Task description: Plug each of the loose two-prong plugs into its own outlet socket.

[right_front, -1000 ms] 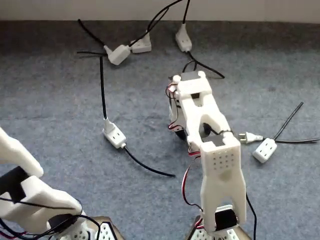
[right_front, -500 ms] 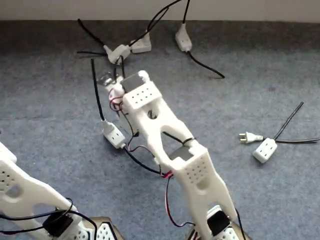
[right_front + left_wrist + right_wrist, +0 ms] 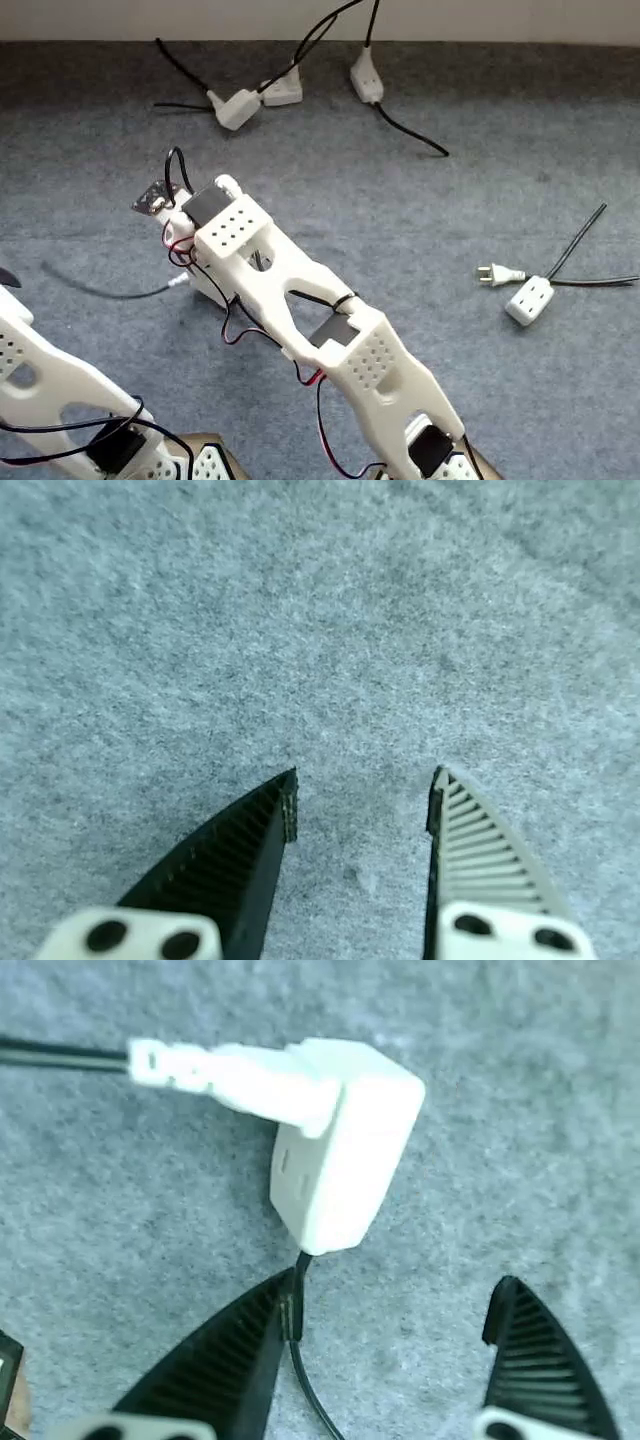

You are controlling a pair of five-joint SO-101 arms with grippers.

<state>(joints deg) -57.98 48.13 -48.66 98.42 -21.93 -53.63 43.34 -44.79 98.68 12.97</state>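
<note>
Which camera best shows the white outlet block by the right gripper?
The right wrist view: the outlet block lies whole ahead of the open right gripper, a plug in its side. In the high view the right arm hides most of it. The left wrist view faces carpet.

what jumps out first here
The white right arm stretches diagonally across the grey carpet, its open right gripper poised over a white socket block with a white plug in it. Near the high view's right edge, a loose two-prong plug lies beside a second socket block.

surface: grey carpet (image 3: pixel 560 150) (short pile) | far edge: pale wall (image 3: pixel 100 18)
</note>
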